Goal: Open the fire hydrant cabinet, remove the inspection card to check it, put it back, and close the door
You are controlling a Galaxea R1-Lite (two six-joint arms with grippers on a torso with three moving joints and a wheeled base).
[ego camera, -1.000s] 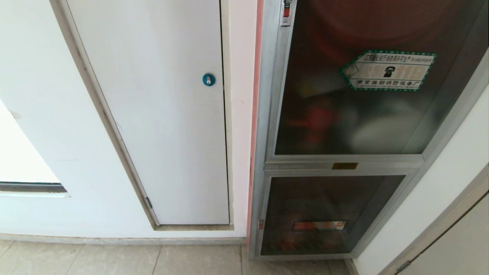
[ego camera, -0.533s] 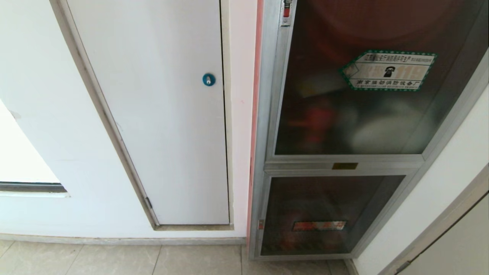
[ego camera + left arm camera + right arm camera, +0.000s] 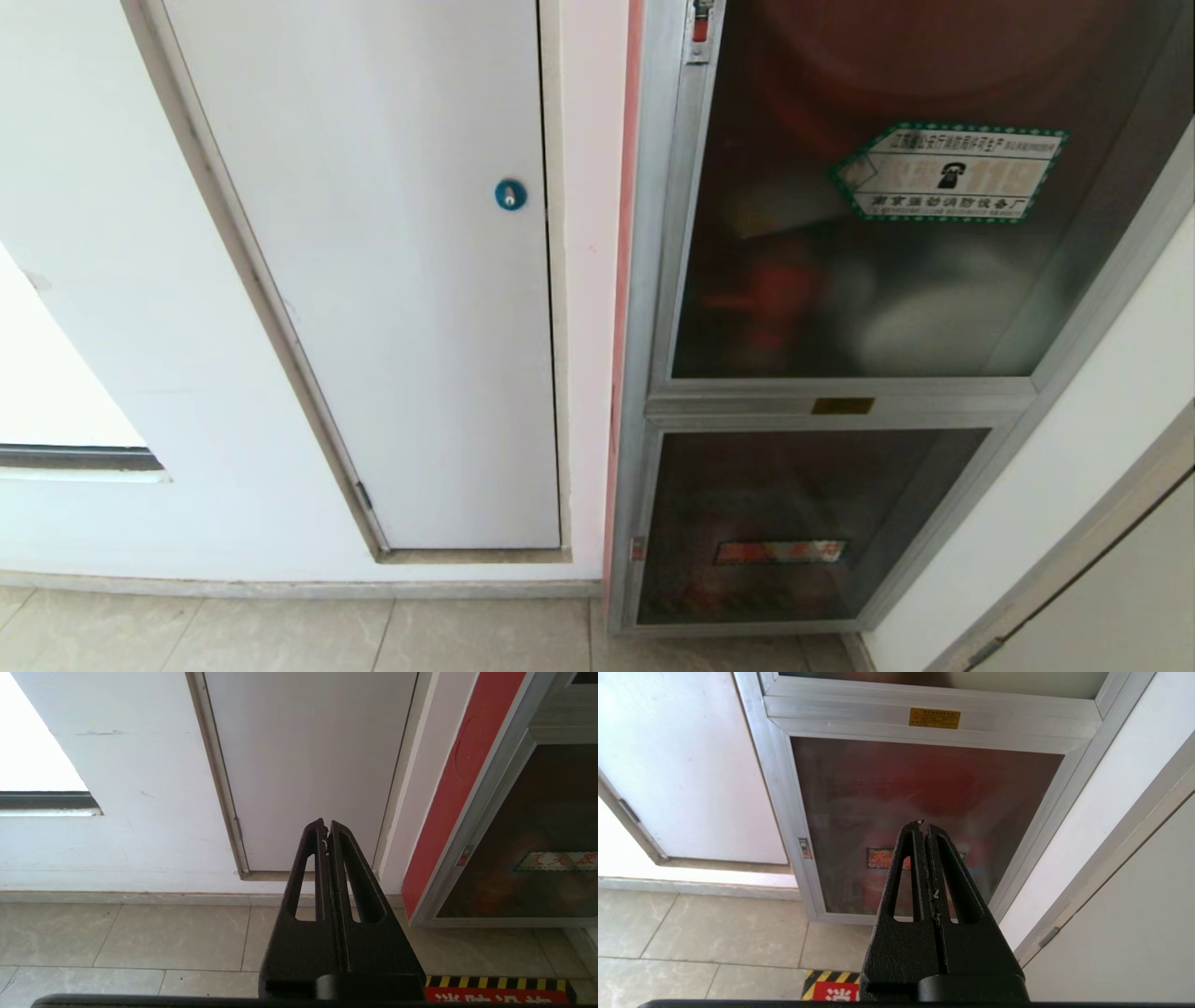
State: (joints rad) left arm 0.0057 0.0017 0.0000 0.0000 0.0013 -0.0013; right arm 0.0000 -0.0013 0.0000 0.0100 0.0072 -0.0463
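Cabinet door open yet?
No, the door sits shut in the cabinet frame, contents dim behind its glass.

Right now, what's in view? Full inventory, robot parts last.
cabinet: 1, silver frame, red inside, right of the white panel, shut
door: 1, dark glass, upper part of cabinet, closed
sticker: 1, white with green border, on door
lower panel: 1, dark glass with red label, below door
plate: 1, gold, on the bar between door and lower panel
white panel: 1, white, left of cabinet
lock: 1, blue, round, on white panel
floor: beige tiles, below the wall
left tool: 1, black, shut, low, facing white panel
right tool: 1, black, shut, low, facing lower panel
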